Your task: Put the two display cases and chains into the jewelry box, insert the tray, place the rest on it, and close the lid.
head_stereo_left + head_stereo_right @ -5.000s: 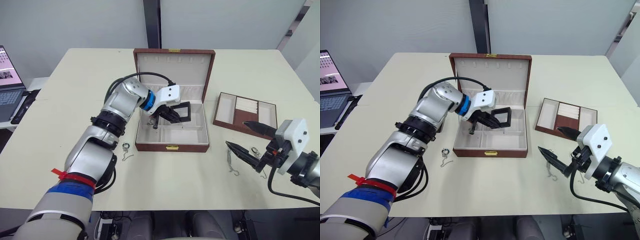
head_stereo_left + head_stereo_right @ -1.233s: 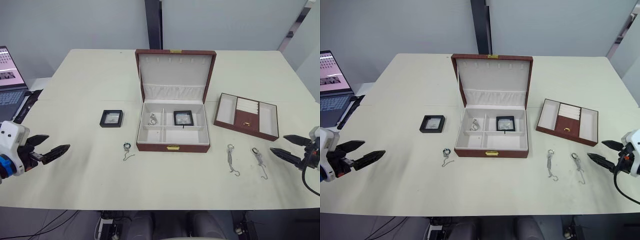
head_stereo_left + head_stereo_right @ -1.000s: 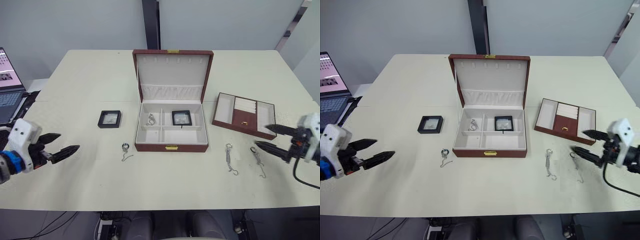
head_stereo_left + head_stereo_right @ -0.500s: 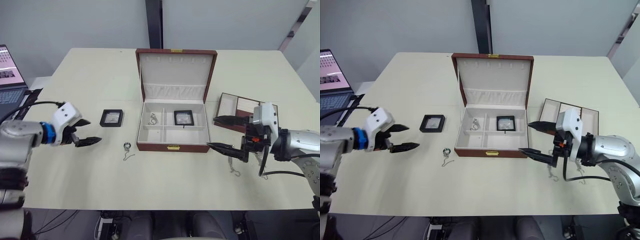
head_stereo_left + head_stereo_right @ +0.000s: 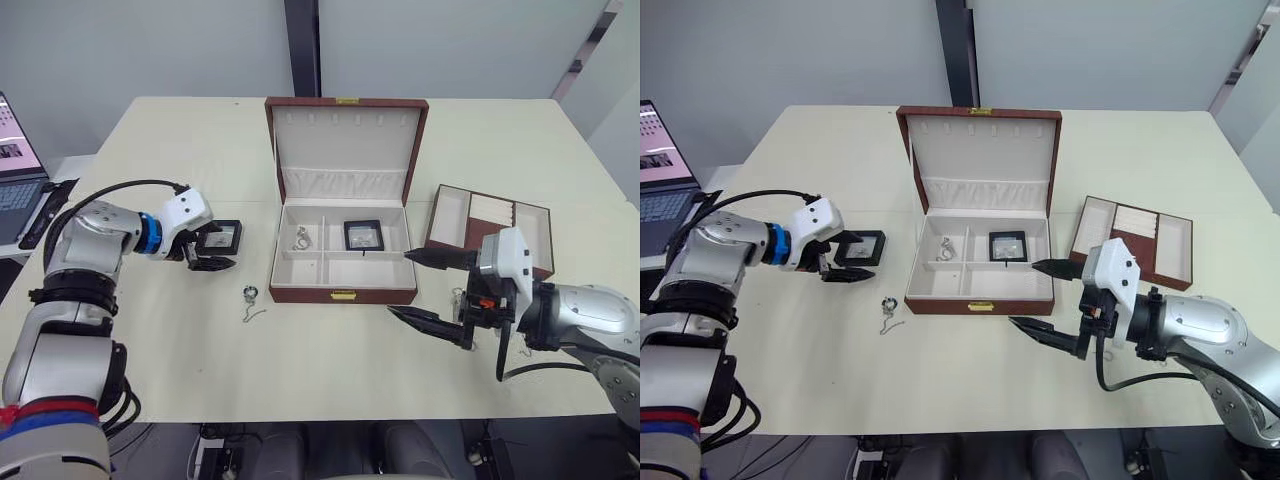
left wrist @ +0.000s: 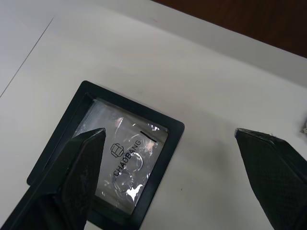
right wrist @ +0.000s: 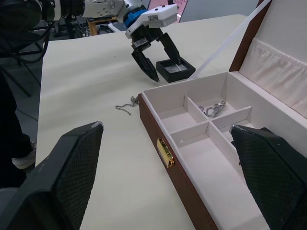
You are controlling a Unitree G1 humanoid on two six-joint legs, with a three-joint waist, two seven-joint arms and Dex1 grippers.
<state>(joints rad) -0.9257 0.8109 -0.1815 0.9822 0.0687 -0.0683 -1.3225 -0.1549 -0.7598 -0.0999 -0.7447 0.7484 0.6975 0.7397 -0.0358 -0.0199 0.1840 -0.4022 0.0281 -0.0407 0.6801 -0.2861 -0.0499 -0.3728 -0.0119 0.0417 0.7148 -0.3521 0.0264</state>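
The jewelry box (image 5: pixel 343 293) stands open mid-table with its lid (image 5: pixel 346 140) upright. In it lie one display case (image 5: pixel 363 235) and a small chain (image 5: pixel 304 238). The other display case (image 5: pixel 221 236) rests on the table left of the box. My left gripper (image 5: pixel 222 250) is open over it, one finger (image 6: pixel 72 177) above its edge. A short chain (image 5: pixel 252 299) lies in front of the box's left corner. The tray (image 5: pixel 490 228) sits to the right. My right gripper (image 5: pixel 400 283) is open and empty at the box's front right corner. My right arm mostly hides the longer chains.
A laptop (image 5: pixel 662 170) sits on a side table at the far left. Bare tabletop stretches along the front edge and behind the box. A dark post stands behind the table.
My left gripper has moved left, up to the display case on the table. My right gripper has moved left toward the box's front right corner. The left one has opened; the right one stays open.
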